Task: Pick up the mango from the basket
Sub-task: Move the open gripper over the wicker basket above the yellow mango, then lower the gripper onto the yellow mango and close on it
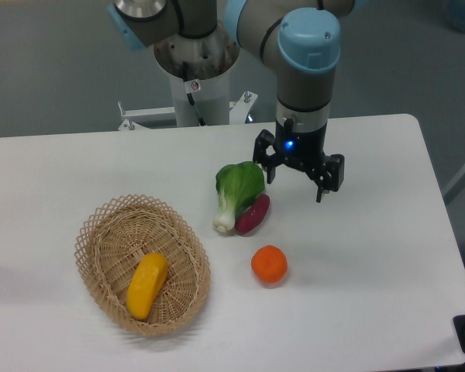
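The gripper (297,184) hangs above the white table (372,256) at the end of the arm, with a blue indicator light lit on its body. Its two fingers are spread wide apart, with open space between them. Nothing is held between the fingers, and neither finger touches any item.

The mango (147,285) lies inside the basket (101,232), in the lower half of the basket floor, toward 6 o'clock from the basket centre. It lies tilted, its upper end pointing toward 1 o'clock. The basket sits on the table at roughly 8 o'clock from the gripper, well apart from it.

A green leafy vegetable (237,191) lies at 9 o'clock from the gripper, near the left-hand finger as seen in the view but not in contact with it. A purple oblong vegetable (254,215) lies touching the leafy vegetable at its 4 o'clock side. A round orange fruit (269,264) rests on the table at 7 o'clock from the gripper, between the basket and the table's right side, apart from the other produce.
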Available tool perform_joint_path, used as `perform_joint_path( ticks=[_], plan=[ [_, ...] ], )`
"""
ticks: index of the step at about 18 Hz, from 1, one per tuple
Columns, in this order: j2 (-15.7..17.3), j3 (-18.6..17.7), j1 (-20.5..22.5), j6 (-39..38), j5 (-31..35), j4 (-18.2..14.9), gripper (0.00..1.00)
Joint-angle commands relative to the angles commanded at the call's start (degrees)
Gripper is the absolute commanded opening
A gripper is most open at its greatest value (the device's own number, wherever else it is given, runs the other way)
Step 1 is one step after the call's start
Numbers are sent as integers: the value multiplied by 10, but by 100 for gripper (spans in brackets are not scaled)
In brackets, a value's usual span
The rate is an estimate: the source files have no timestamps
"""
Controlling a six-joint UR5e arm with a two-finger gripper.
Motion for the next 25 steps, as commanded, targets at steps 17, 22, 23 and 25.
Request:
perform_joint_path(
  ticks=[17, 22, 23, 25],
  plan=[
    [-87, -24, -203, -276, 21, 121, 100],
    [-134, -19, -235, -303, 40, 149, 100],
    [-142, -23, -239, -303, 40, 155, 100],
    [-157, -24, -245, -302, 44, 160, 100]
  ],
)
